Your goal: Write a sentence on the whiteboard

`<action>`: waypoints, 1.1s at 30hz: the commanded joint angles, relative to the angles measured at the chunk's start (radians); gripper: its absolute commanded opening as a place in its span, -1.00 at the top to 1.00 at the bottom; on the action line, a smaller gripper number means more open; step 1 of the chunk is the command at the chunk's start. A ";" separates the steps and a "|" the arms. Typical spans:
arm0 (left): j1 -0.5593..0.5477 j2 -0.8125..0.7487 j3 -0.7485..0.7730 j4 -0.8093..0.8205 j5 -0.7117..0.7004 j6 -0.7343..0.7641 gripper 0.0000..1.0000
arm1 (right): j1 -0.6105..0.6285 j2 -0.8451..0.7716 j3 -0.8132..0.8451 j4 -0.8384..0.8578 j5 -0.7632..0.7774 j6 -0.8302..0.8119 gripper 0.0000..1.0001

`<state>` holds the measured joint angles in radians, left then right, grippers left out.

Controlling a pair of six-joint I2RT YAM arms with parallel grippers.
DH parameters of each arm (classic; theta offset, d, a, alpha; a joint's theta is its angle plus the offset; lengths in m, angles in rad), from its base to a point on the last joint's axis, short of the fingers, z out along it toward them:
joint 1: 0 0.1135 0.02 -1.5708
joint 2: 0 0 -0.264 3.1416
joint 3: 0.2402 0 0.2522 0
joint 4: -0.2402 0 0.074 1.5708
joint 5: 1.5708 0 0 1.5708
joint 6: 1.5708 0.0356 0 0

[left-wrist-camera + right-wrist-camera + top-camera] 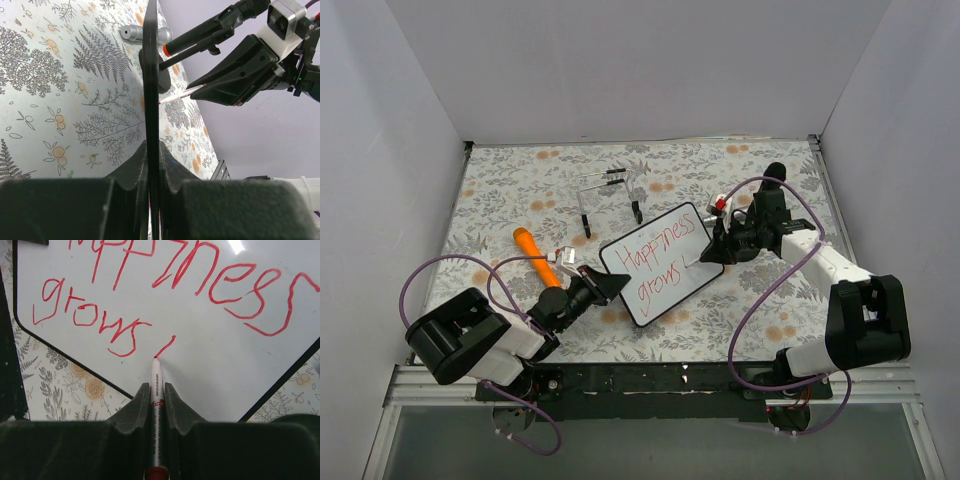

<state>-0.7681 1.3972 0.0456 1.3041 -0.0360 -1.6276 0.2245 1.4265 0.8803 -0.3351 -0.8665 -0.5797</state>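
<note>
1. Showing the task well advanced: the sentence is running in red across the whiteboard, reading "Happiness" on the upper line and "grows" on the lower.
2. After "grows", a single short slanted stroke is standing alone, and the tip of the marker is touching its lower end. Judging from this, an exclamation mark is only just beginning, so the writing is looking unfinished.
3. The right claw is gripping the marker narrowly. The barrel is lying between the two fingers and the tip is pointing forward onto the white surface.
4. The left claw is pinching the left edge of the whiteboard, which is appearing edge-on in the left wrist view. This grip is apparently steadying the board for writing. The board is not resting flat on the bench but is being held up off it.
5. The whiteboard is being held up near the middle of the bench, turned diagonally between the two claws, just in front of the wire stand.
6. No container is appearing in any view. The wire stand is holding nothing, and an orange stick is lying loose on the bench to the left of the board.
</note>
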 commanded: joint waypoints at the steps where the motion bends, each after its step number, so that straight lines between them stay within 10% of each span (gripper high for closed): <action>1: -0.007 -0.017 -0.038 0.235 0.018 0.031 1.00 | -0.001 -0.034 -0.035 -0.080 -0.005 -0.069 0.97; 33: -0.005 -0.014 -0.035 0.236 0.021 0.032 1.00 | -0.001 0.011 0.042 0.027 -0.006 0.041 0.97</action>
<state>-0.7681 1.3972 0.0456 1.3048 -0.0353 -1.6268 0.2237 1.4284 0.8829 -0.3336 -0.8665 -0.5453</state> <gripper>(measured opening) 0.051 0.177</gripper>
